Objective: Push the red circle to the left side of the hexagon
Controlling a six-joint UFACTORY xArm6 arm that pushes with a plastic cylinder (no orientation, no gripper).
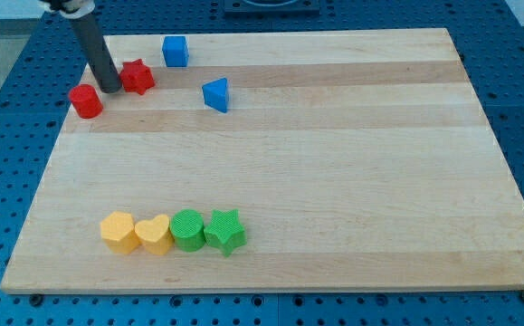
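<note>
Red circle point(86, 100) is sitting near the desk's point(334, 163) left edge; my tip point(111, 89) is standing between it and the red star point(137, 76), and you're seeing my end effector.

A pale wooden worktop point(334, 181) carries eight small blocks. Near the view's top left lie a red circle point(86, 101) at the worktop's edge, a red star point(137, 76), a blue cube point(175, 51) and a blue triangle point(215, 94), each apart from the others. Near the view's bottom left, a touching row runs left to right: yellow hexagon point(118, 231), yellow heart point(154, 235), green circle point(187, 229), green star point(224, 231).
</note>
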